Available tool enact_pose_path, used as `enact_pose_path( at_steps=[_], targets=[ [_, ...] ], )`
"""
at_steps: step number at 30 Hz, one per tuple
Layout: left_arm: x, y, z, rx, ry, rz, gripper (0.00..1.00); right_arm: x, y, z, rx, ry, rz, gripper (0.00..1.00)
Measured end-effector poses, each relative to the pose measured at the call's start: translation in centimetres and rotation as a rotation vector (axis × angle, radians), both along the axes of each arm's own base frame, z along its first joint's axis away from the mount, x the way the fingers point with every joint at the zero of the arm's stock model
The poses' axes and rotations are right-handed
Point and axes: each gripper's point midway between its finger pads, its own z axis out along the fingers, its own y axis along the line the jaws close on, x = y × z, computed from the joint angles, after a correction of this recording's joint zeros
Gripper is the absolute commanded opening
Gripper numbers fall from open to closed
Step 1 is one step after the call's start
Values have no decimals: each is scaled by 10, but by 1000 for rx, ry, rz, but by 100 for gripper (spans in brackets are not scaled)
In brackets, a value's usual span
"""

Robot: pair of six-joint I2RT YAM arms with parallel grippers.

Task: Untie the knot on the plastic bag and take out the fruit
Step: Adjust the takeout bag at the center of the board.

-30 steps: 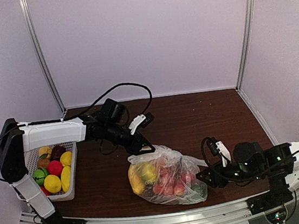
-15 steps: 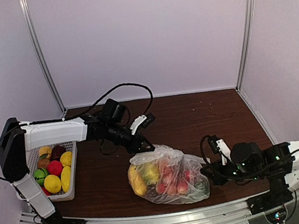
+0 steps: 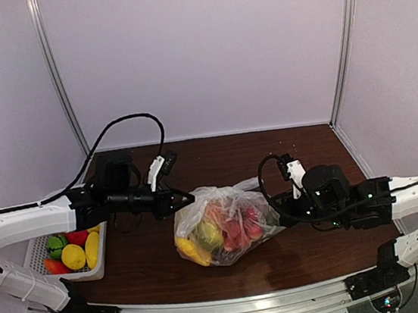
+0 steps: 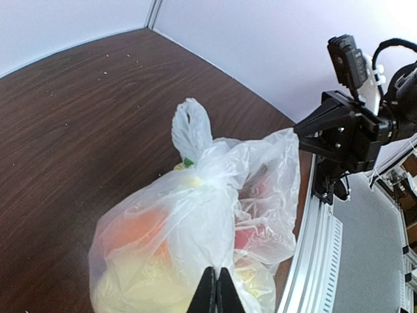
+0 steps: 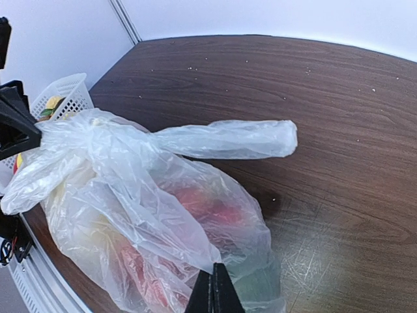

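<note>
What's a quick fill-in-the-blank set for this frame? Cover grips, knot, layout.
1. The left gripper and the right gripper each have their fingers ___ on the plastic bag.
2. The knot is not yet ___.
3. In the top view, the white basket stands to the ___ of the bag.

Missing words: shut; untied; left.

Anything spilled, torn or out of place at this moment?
Nothing stands out. The plastic bag lies on the table with no visible tear, its knot tied and the fruit inside. The left gripper and right gripper pinch its film. The basket sits upright.
</note>
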Motion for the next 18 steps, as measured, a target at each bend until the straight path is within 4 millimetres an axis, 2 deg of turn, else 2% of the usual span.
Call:
enact_pose_path(
  at_steps=[3, 8, 12, 15, 18],
  targets=[
    [-8, 6, -7, -36, 15, 33, 0, 5, -1, -14, -19, 8, -7, 0],
    [-28, 2, -44, 18, 78, 41, 0, -1, -15, -59, -60, 64, -22, 0],
    [-42, -4, -51, 36, 75, 30, 0, -8, -23, -82, -73, 106, -24, 1],
    [-43, -4, -51, 36, 67, 36, 1, -9, -23, -78, -61, 106, -20, 23],
    [-41, -2, -49, 35, 58, 52, 24, -9, -22, -62, -56, 84, -5, 53]
  ],
)
